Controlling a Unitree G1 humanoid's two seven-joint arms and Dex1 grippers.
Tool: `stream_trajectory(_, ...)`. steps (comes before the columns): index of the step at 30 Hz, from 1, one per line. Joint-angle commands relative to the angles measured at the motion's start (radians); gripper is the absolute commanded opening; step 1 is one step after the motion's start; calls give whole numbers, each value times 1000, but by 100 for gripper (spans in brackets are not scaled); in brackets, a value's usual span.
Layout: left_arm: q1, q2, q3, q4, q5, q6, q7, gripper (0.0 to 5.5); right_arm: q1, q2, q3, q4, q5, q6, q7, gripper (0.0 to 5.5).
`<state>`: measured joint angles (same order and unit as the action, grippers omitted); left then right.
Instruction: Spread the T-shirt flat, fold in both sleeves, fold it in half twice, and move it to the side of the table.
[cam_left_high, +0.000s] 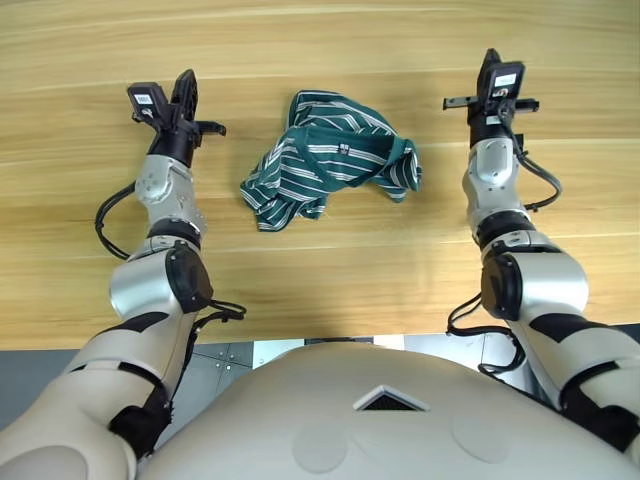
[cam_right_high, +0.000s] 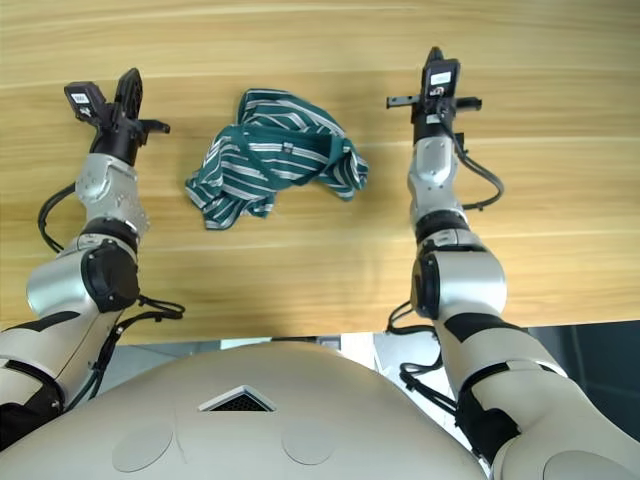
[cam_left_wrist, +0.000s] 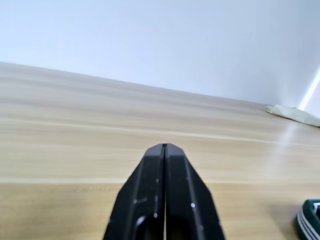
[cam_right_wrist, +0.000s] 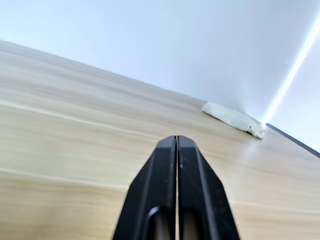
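Both the left gripper (cam_left_high: 187, 82) and right gripper (cam_left_high: 489, 60), each closed tight on nothing, flank the crumpled striped T-shirt (cam_left_high: 325, 160), apparently staged to spread it.

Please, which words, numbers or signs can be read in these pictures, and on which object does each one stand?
The left wrist label, beside the left gripper: too small to read.
The right wrist label, beside the right gripper: too small to read.
The neck tag of the T-shirt: too small to read.
Nothing else written.
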<state>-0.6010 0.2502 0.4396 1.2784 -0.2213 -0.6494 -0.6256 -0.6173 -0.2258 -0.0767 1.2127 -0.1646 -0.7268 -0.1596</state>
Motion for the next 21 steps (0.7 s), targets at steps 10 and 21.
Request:
stream_trajectory(10, 17, 23, -188, -45, 177, -261, 62, 0, 38, -34, 151, -100, -173, -111, -70, 4)
stream_trajectory(21, 99, 45, -372, -90, 382, -408, 229, 0, 189, -82, 323, -288, -265, -227, 63, 4)
